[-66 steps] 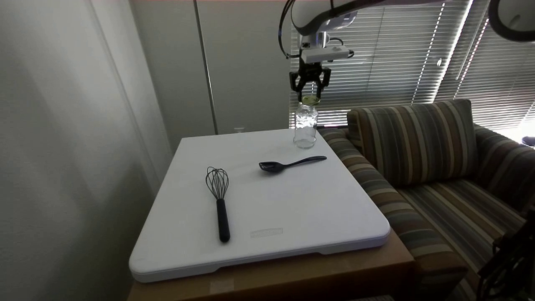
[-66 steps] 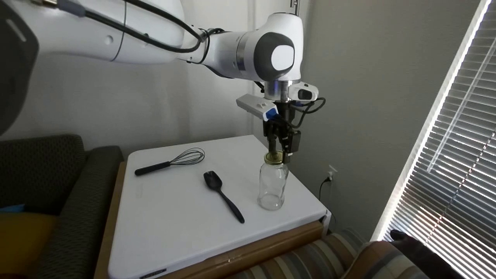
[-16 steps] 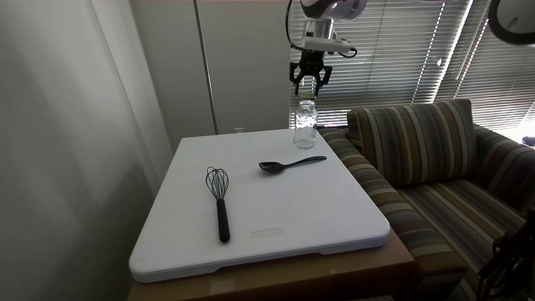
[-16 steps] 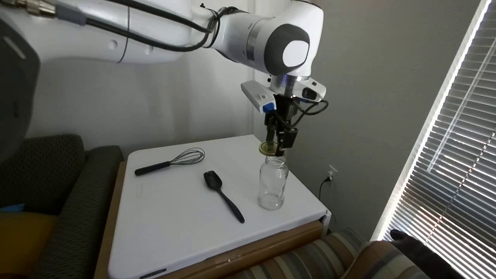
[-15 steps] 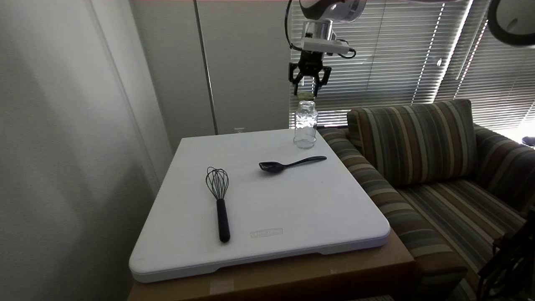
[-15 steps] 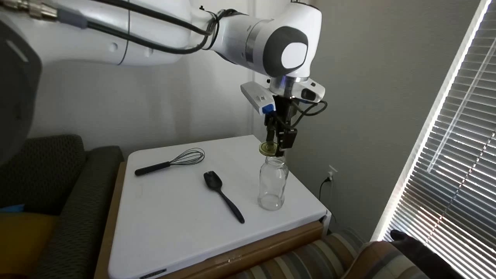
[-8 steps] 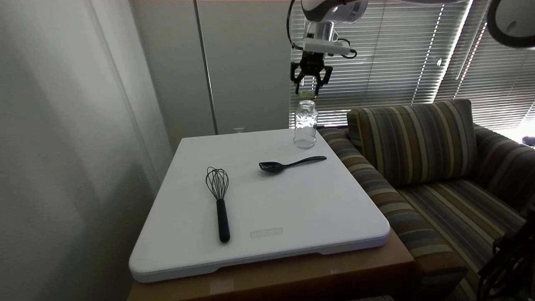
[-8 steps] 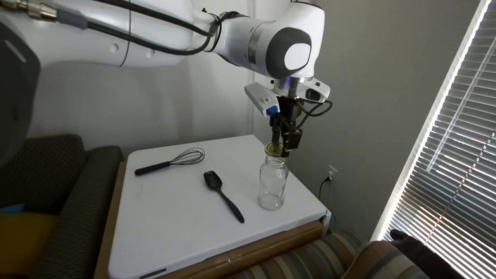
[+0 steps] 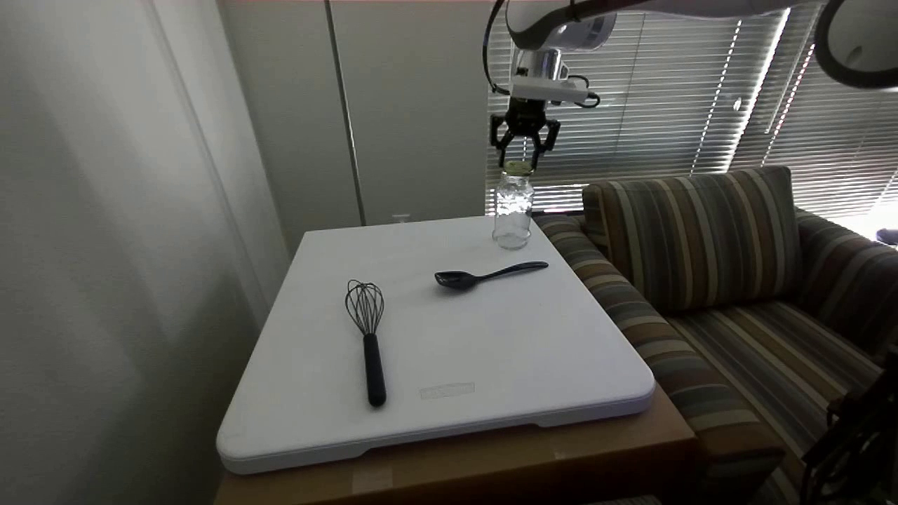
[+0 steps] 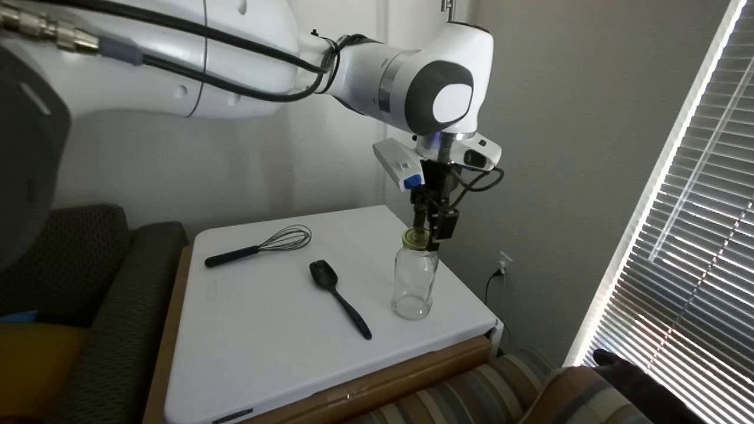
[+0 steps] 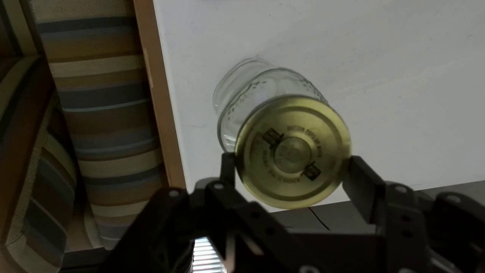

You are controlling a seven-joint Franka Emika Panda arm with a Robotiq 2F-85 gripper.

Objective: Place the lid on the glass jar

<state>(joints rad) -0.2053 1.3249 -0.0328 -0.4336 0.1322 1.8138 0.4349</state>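
Gripping the lid (image 11: 292, 154) by opposite rim edges with the pincer (image 11: 291, 162) over the jar (image 10: 413, 285), likely handling light, stiff metal.

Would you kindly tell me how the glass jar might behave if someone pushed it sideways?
The glass jar would probably tip if pushed near its top, as it stands taller than it is wide. Its rounded body suggests it could roll once on its side. Being clear glass, it is likely stiff and breakable.
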